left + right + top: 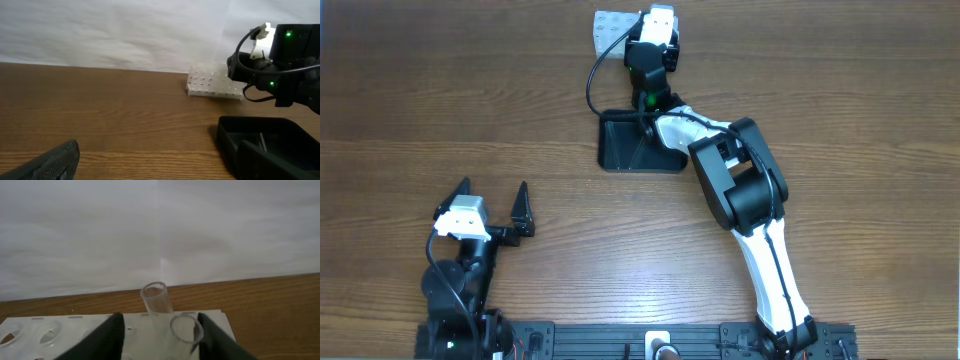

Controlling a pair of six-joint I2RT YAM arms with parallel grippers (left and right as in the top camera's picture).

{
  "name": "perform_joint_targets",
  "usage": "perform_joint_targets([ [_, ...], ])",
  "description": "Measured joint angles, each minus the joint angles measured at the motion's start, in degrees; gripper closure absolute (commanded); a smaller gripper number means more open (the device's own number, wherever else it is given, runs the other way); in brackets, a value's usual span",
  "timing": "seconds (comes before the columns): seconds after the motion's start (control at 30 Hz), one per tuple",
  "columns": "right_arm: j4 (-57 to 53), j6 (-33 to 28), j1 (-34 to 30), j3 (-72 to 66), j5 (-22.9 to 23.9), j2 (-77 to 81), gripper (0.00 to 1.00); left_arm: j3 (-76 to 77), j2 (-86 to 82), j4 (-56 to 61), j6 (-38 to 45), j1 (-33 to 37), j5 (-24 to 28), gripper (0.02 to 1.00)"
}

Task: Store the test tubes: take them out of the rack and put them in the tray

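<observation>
The white test tube rack stands at the far middle of the table. My right gripper hangs over its right end. In the right wrist view the gripper is open, its dark fingers straddling two clear tubes: one tilted tube standing higher and a second tube close to one finger. The black tray lies just in front of the rack, under the right arm. My left gripper rests open near the table's front left, holding nothing.
From the left wrist, the rack, the tray and the right arm's wrist all sit off to one side. Bare wood surrounds the tray and rack. A pale wall stands behind the table.
</observation>
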Motion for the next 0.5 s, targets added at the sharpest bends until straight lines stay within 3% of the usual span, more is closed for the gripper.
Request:
perform_joint_targets([
  [0.5, 1.3, 0.1, -0.1, 0.0, 0.0, 0.0, 0.801, 0.0, 0.0, 0.0, 0.0, 0.0, 0.0, 0.018],
])
